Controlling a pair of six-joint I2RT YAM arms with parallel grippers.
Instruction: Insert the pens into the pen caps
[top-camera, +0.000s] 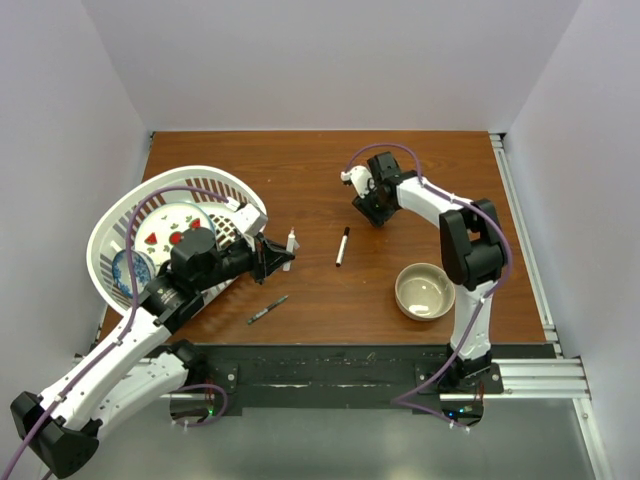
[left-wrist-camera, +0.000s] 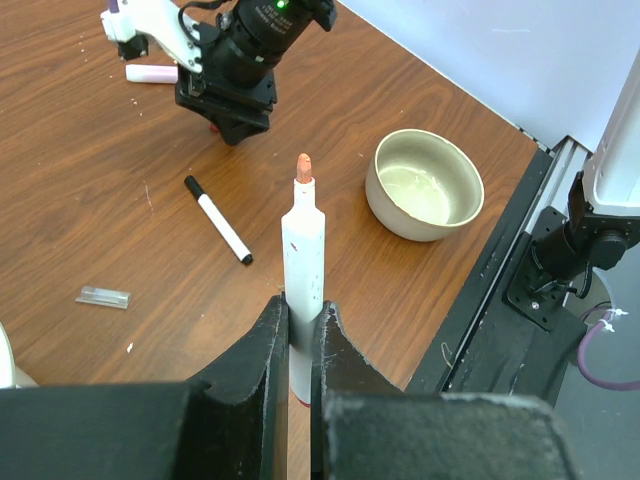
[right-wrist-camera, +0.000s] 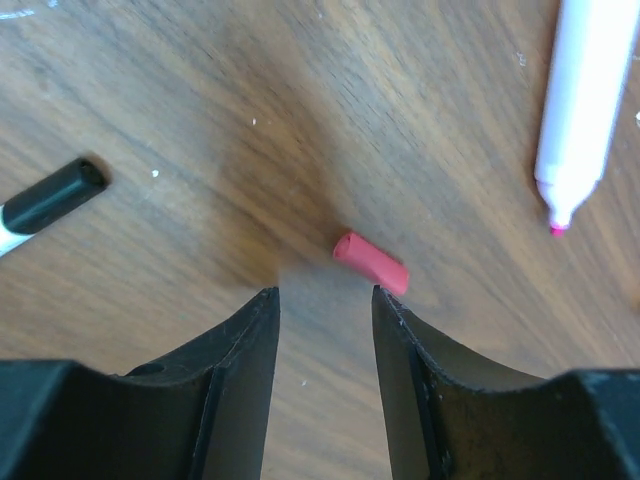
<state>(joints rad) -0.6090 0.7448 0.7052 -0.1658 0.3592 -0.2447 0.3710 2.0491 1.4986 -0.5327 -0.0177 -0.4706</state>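
Red cap (right-wrist-camera: 370, 262) on table (right-wrist-camera: 200, 80), just ahead of right gripper (right-wrist-camera: 323, 292), jaws spread | left gripper (left-wrist-camera: 301, 303) pinches white marker (left-wrist-camera: 302, 235), tip bare | advance until cap sits centred in gap, then close gently

Table (top-camera: 320, 165): basket (top-camera: 105, 245), bowl (top-camera: 425, 290), black-capped pen (top-camera: 342, 246), grey pen (top-camera: 268, 309), red cap (right-wrist-camera: 370, 262) (near pink pen (right-wrist-camera: 585, 110)).

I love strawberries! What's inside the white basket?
A white plate showing red strawberries, and a blue-patterned dish beside it. The left arm reaches across the basket, hiding whatever lies under it.
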